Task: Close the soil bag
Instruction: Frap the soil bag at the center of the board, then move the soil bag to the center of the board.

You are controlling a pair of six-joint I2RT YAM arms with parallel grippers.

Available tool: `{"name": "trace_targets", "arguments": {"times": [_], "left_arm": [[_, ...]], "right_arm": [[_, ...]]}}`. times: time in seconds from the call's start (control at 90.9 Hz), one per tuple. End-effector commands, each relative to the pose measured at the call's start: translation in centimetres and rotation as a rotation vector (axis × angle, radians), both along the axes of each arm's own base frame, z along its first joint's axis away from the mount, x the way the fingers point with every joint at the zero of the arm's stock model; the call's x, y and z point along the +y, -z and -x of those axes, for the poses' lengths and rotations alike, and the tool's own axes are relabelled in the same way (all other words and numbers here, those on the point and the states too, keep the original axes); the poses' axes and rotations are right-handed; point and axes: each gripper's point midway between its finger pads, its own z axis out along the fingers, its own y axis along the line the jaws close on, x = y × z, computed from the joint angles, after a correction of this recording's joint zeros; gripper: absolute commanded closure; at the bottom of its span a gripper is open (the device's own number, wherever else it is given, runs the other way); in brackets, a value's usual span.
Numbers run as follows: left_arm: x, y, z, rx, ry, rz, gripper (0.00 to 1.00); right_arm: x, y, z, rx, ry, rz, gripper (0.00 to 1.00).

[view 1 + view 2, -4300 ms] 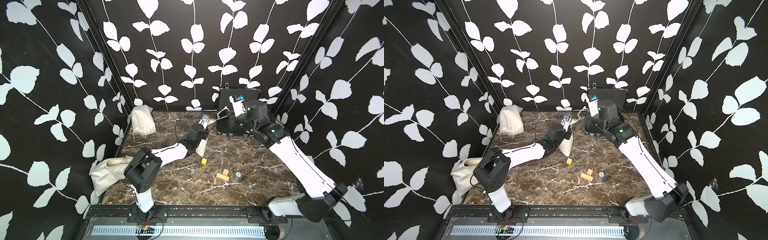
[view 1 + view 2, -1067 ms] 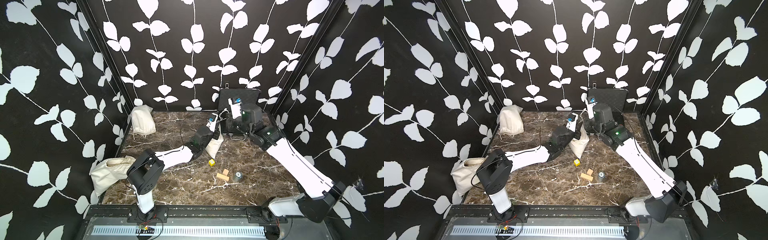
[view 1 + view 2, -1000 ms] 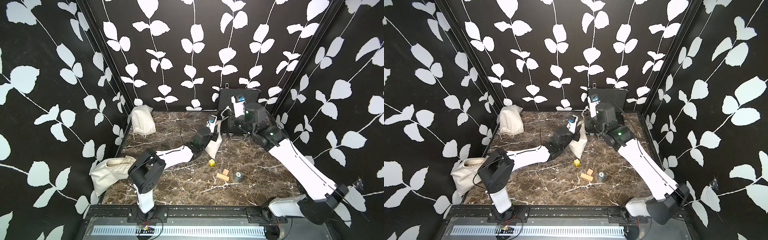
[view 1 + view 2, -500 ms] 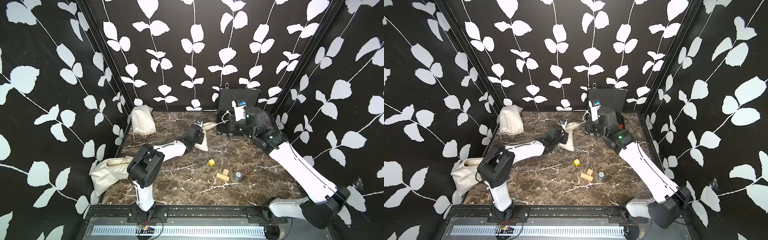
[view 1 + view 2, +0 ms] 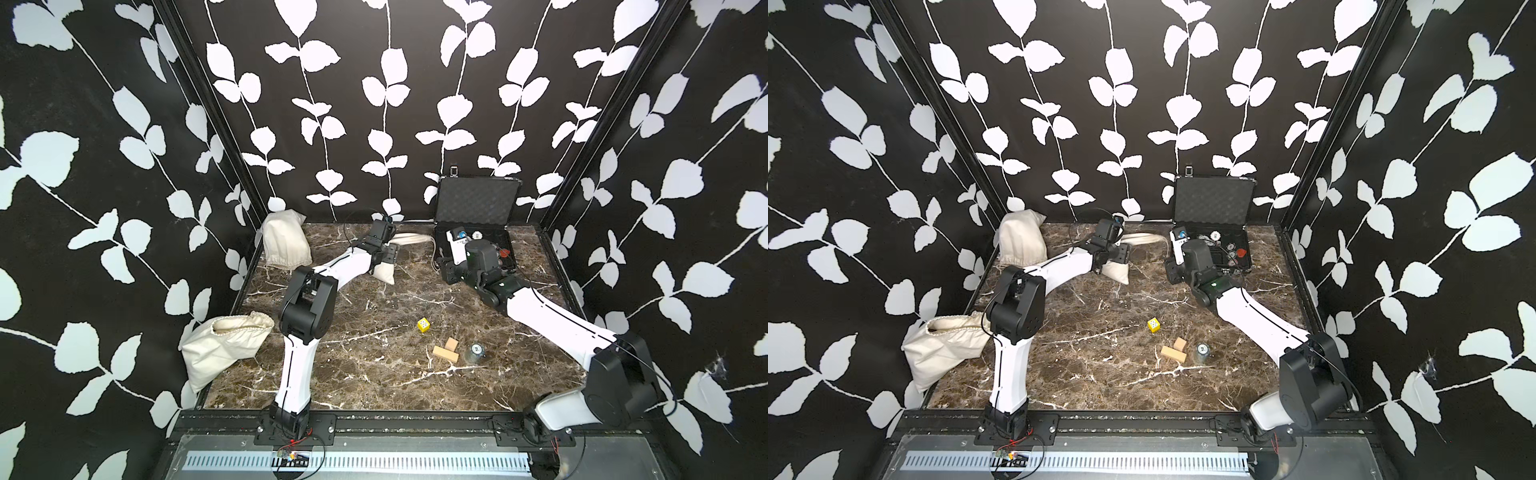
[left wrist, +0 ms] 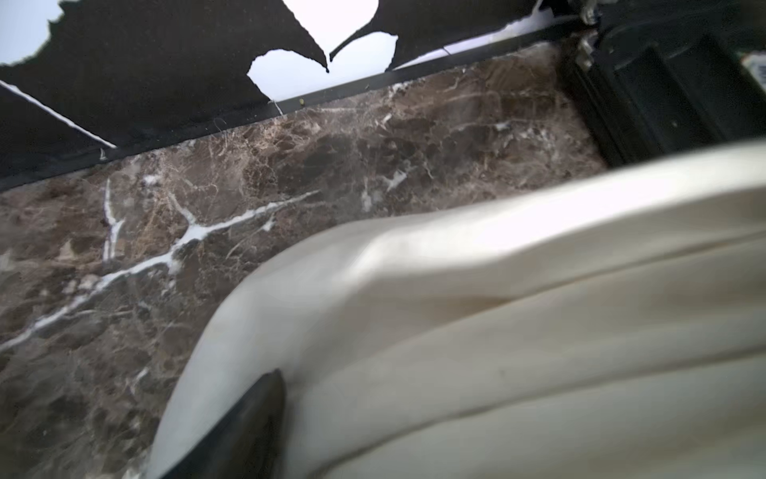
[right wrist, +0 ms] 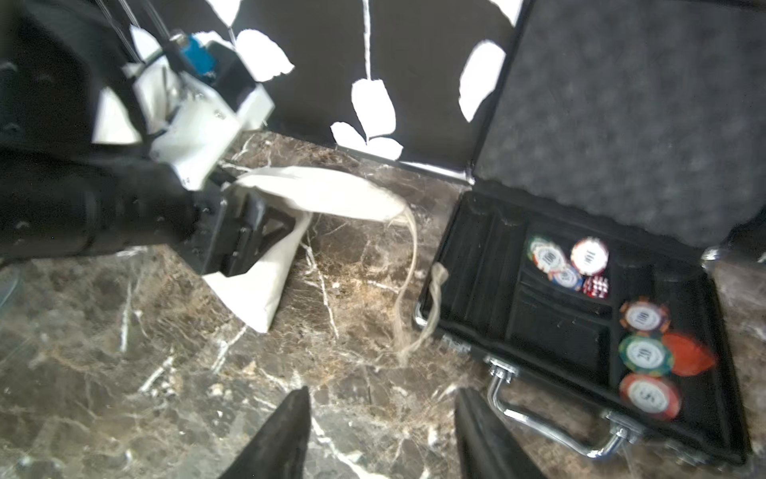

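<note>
Top views both show, nearest the rail, a die (image 5: pixel 423 324), two blocks (image 5: pixel 445 351) and a small can (image 5: pixel 477 353) on the marble table (image 5: pixel 374 374). An open sack (image 5: pixel 220 349) slumps at the near left wall. None of these looks part of the job.

Farther back, mid-table, the bag (image 5: pixel 385 274) lies slumped under the left gripper (image 7: pixel 257 236), its neck pointing toward the case (image 5: pixel 476 201). The right wrist view shows the neck drawn in to a narrow, flattened spout. The cord (image 7: pixel 412 257) trails slack from it across the table, its knotted end draped on the case rim. The left gripper straddles the bag where body meets neck. I cannot tell whether it pinches the cloth or merely sits over it: the left wrist view gives one finger (image 6: pixel 248 427) beside the cloth and hides its partner. The right gripper (image 7: pixel 382 392) hovers near the case front, jaws apart, holding nothing and clear of the cord.

My reading is that the cinching is mostly done. What is left is confirming the mouth is fully shut, which the pictures do not settle, and clearing both arms.

Beyond, the chips (image 7: pixel 644 352) in the case read 100 on several and 5 on the nearest; one green chip looks like 20. The bag and the far sack (image 5: pixel 286 245) carry no legible print.
</note>
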Motion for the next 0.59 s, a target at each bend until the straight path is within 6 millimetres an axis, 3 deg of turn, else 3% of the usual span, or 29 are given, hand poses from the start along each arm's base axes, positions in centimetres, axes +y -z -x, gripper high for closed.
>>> {"name": "trace_targets", "arguments": {"times": [0.0, 0.154, 0.231, 0.275, 0.286, 0.429, 0.583], "left_arm": [[3.5, -6.2, 1.6, -0.065, -0.038, -0.082, 0.07], [11.8, -8.2, 2.2, -0.063, -0.244, -0.216, 0.01], [16.9, -7.7, 2.3, -0.028, -0.369, -0.218, 0.01], [18.9, -6.4, 2.2, 0.011, -0.42, -0.228, 0.01], [20.3, -6.5, 2.0, 0.013, -0.45, -0.224, 0.01], [25.6, -1.4, 1.0, 0.202, -0.566, -0.257, 0.01], [27.5, 2.4, -1.0, 0.294, -0.576, -0.191, 0.02]], "right_arm": [[-1.7, -2.3, 0.1, -0.098, 0.026, -0.006, 0.27], [-3.6, -0.8, 0.8, -0.114, 0.061, 0.05, 0.02], [-4.3, -0.4, 1.0, -0.13, 0.076, 0.068, 0.0], [-4.5, 0.0, 1.0, -0.134, 0.081, 0.08, 0.0], [-4.6, 0.2, 1.1, -0.133, 0.083, 0.082, 0.0], [-5.0, 1.1, 1.2, -0.128, 0.088, 0.097, 0.0], [-5.1, 1.7, 1.2, -0.119, 0.073, 0.115, 0.0]]}}
